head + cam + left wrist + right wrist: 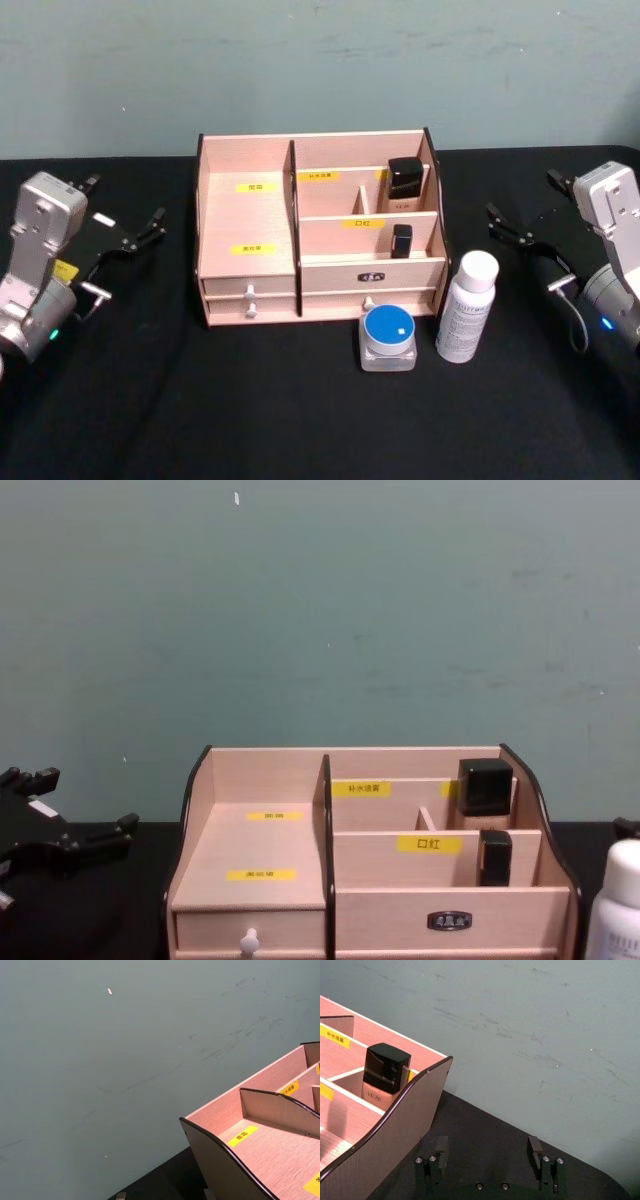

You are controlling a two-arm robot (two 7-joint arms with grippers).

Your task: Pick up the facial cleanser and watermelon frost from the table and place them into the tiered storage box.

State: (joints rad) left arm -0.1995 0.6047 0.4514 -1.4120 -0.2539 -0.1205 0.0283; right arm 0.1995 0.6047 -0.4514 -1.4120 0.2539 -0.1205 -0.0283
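**Both items standing outside the box**

The facial cleanser (467, 308) and watermelon frost (388, 336) are standing on the desk (300, 420) at the tiered storage box's (230, 215) front right corner. Black-capped bottles (405, 178) are occupying its right compartments. The left gripper (125, 205) and right gripper (525, 197) are hovering spread and empty, flanking it.

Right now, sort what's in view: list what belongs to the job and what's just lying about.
Job: facial cleanser, watermelon frost, tiered storage box; left gripper and right gripper, both open, at the sides.
Just there: large black-capped bottle in the box's back compartment, small black-capped bottle in front of it.
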